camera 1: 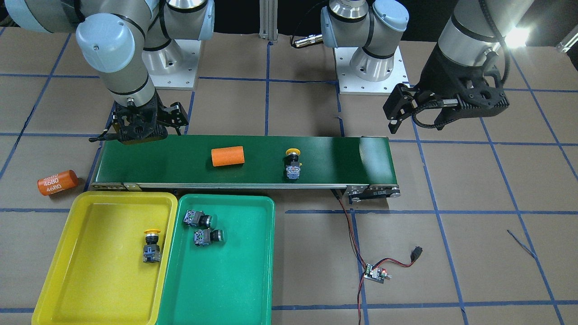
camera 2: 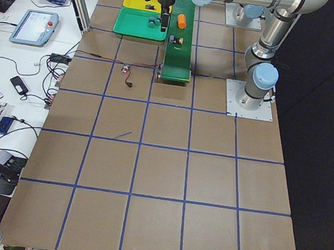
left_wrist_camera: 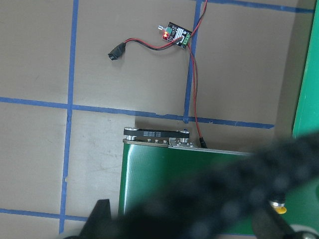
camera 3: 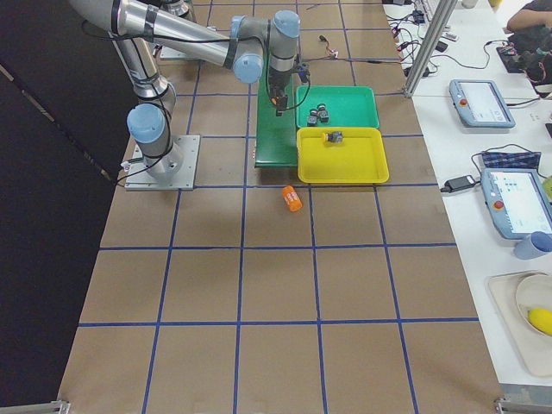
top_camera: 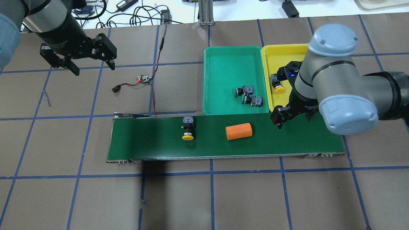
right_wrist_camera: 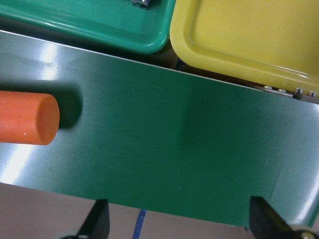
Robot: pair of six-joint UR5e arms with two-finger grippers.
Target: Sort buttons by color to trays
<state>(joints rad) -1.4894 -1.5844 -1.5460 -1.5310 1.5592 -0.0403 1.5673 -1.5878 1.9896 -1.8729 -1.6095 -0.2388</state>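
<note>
Apparently only one button was left to sort: the yellow-capped button (camera 1: pixel 292 164) lay on its side on the conveyor belt (camera 1: pixel 356 158). It was well apart from the right gripper (camera 1: pixel 141 127), with the plain orange cylinder (camera 1: pixel 228 156) between them.

This gripper hung over the belt's end, its fingers spread wide and holding nothing. Just beside it, on the side away from the robot, was the yellow tray (camera 1: pixel 104 280), which held another yellow button (camera 1: pixel 152 246). The green tray (camera 1: pixel 226 284) next to it held the green-capped buttons (camera 1: pixel 198 219).

To do the step well, I judge that the gripper should pass over the cylinder without touching it. It should then close low on the black body and not on the round cap, which could slip.

The left gripper (top_camera: pixel 91 62), equally open and empty, hovered beyond the belt's other end, near the circuit board (camera 1: pixel 375 274) with its red and black wires.

The belt looked smooth and shiny, and the table (camera 1: pixel 474 234) had brown paper with a grid of blue tape. A cylinder marked 4680 (camera 1: pixel 56 182) lay on it near the right gripper. Benches with tablets and cables stood along the far side.
</note>
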